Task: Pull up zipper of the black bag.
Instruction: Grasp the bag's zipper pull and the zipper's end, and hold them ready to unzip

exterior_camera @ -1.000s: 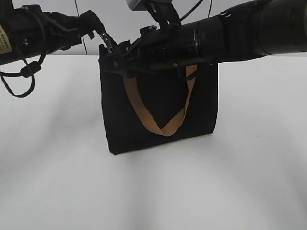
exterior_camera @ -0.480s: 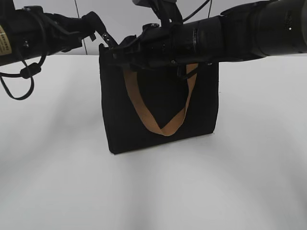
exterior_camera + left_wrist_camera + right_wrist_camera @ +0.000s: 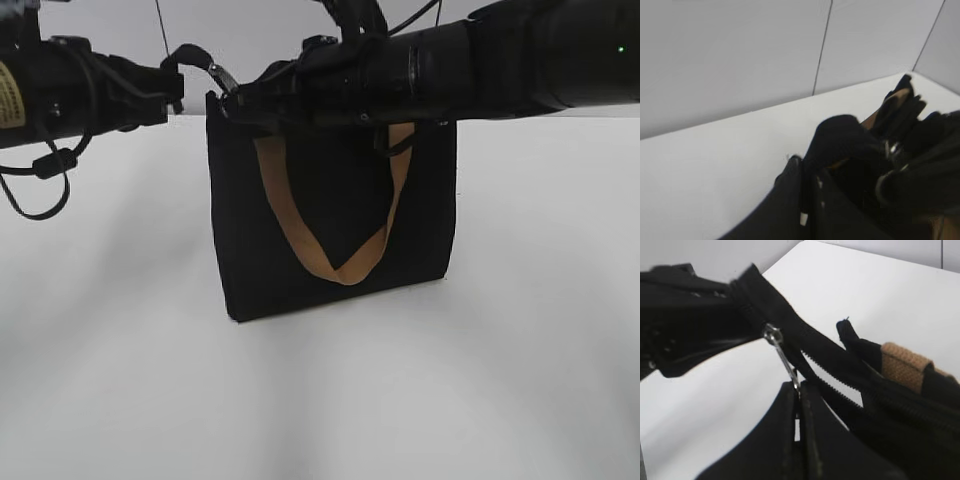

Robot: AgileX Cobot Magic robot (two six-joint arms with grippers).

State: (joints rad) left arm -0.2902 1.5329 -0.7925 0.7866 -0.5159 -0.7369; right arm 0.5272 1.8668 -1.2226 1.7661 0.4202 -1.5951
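Exterior view: black bag [image 3: 335, 215] upright on desk [image 3: 130, 380]. Zipper [image 3: 222, 76] at bag's top left corner. Left gripper [image 3: 185, 75] beside that corner, grip cannot tell; sits lower than second ago. Right gripper [image 3: 240, 100] over bag top, slightly higher than before.

Left wrist view: blurred, gripper state unclear.

Right wrist view: right gripper [image 3: 799, 390] clamped on zipper [image 3: 782, 357] tab. Pull underway; next, draw along track while left steadies bag.

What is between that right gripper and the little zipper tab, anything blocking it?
Nothing visible. The right gripper is already shut on the zipper pull tab at the black bag's top corner, with no object between them.
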